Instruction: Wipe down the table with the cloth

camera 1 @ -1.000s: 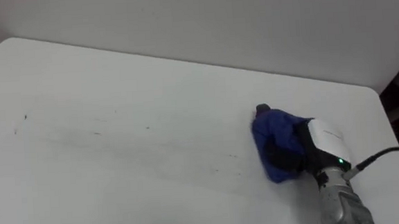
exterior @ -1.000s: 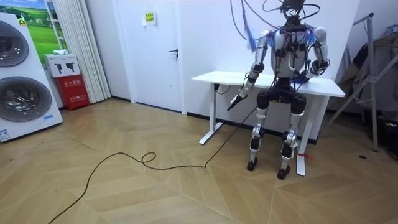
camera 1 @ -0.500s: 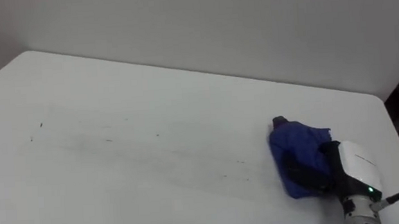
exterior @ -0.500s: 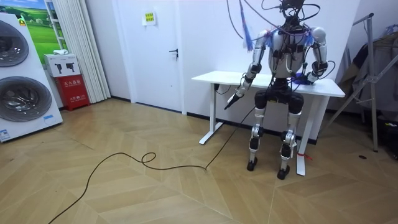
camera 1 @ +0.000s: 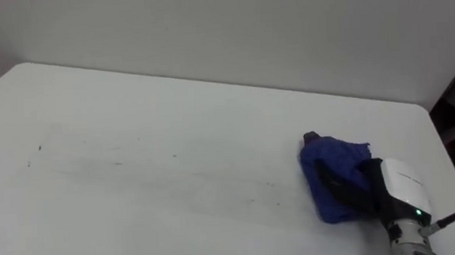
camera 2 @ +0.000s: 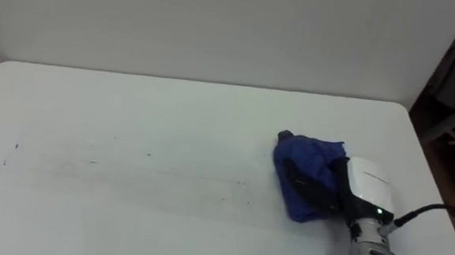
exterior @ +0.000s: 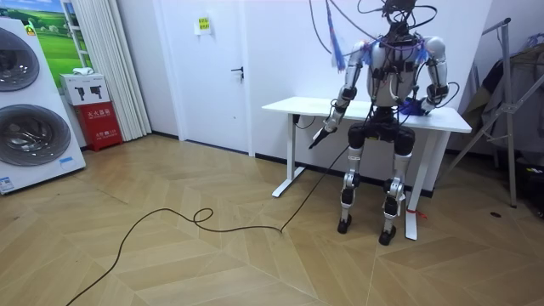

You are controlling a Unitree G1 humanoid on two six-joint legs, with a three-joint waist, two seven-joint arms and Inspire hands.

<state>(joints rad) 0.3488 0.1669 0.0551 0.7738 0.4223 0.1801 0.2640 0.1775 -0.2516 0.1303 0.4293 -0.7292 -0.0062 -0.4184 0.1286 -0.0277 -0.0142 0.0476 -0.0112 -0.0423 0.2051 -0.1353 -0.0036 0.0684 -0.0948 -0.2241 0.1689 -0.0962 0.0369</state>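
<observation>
The robot is standing at the long side of a white table (camera 1: 155, 100), facing the wall. Its right hand (camera 1: 400, 190) is resting near the table's right end, with its dark fingers curling round a bunched blue cloth (camera 1: 330, 167) and holding it down on the tabletop. A faint band of dark specks (camera 1: 119, 159) is running across the surface to the left of the cloth. In the room view the left hand (exterior: 326, 129) is hanging just below the table's front edge; how its fingers are set cannot be told.
</observation>
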